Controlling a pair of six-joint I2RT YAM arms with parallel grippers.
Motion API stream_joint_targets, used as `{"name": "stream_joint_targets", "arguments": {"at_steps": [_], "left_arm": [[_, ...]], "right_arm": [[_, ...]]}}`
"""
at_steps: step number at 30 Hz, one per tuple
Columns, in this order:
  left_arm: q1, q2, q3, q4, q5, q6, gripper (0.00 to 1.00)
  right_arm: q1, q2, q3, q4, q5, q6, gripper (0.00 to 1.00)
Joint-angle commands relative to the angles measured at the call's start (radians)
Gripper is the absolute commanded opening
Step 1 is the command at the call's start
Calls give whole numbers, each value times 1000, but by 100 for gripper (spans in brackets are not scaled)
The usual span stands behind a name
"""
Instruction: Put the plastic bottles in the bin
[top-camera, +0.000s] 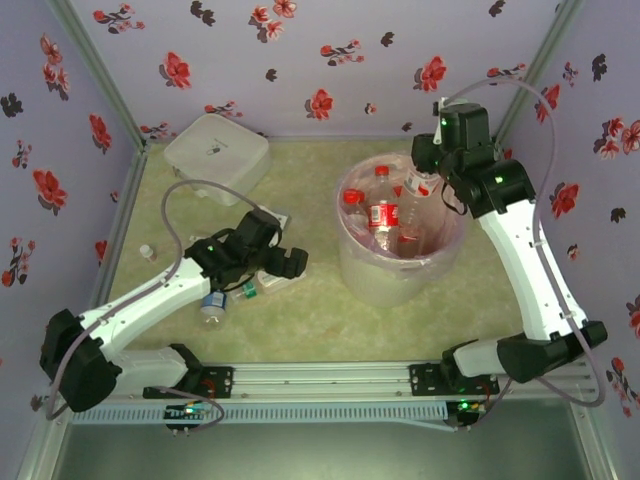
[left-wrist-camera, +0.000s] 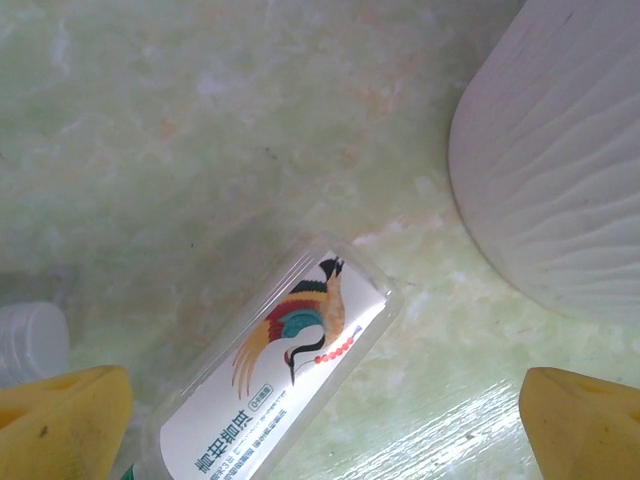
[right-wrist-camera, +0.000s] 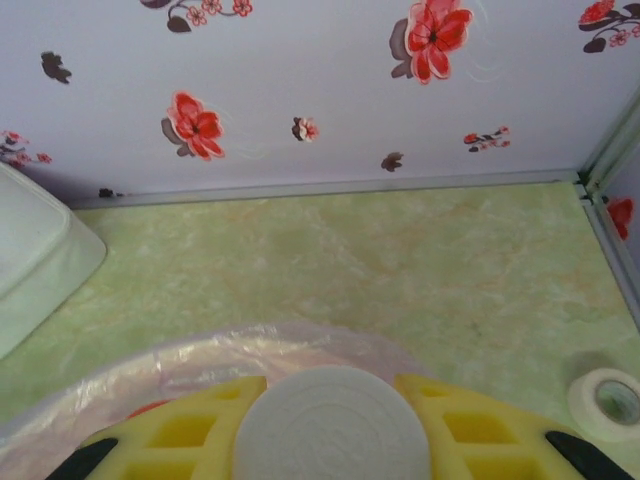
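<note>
Right gripper pinching white-capped bottle; bin directly beneath, so likely a straight drop. Left gripper spread; crane-label bottle between fingers, long axis skewed diagonally, nearer left finger.

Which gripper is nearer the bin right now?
Right. The right gripper hangs over the bin, holding a bottle; the left gripper is open above bottles lying left of it.

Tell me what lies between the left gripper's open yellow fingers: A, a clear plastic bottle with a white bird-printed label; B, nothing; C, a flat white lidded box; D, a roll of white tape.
A: the left wrist view shows the clear, bird-labelled plastic bottle lying on the green table between the left gripper's fingers.
</note>
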Motion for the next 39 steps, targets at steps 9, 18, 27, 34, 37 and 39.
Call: {"name": "stream_joint_targets", "arguments": {"at_steps": [9, 18, 27, 34, 37, 39], "left_arm": [[8, 45, -65, 51, -4, 20, 100], [8, 53, -57, 86, -14, 17, 100], [9, 50, -67, 70, -27, -1, 100], [9, 58, -65, 78, -27, -8, 100], [8, 61, -68, 81, -30, -8, 100], [10, 63, -75, 85, -33, -11, 100]], "right_arm": [[-1, 27, -40, -126, -181, 50, 0], [-1, -169, 20, -38, -272, 49, 0], [6, -152, -37, -130, -307, 61, 0], [5, -51, -135, -135, -306, 66, 0], [14, -7, -166, -106, -311, 69, 0], [30, 22, -178, -97, -285, 65, 0]]}}
